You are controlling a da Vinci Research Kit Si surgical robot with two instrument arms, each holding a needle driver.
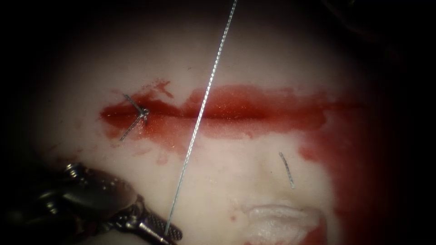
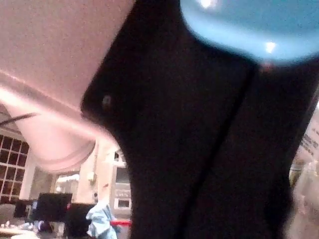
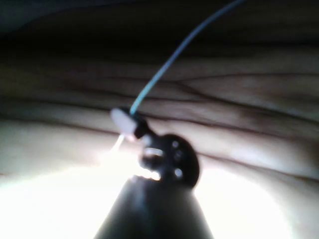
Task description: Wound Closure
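Thread (image 1: 200, 113) ran taut across the cut (image 1: 218, 111), seemingly pinched by the left end effector (image 1: 165, 232); overpulling could tear the tissue (image 1: 236, 59).

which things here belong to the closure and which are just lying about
In use: tissue with its cut; thread, held by the left tool and the right tool; tied stitch at the cut's left end.
Lying about: cut end of thread; red fluid.

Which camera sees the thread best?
The endoscope view: the thread runs across the cut from the left end effector gripping it. The right wrist view shows a short stretch held by the right end effector.
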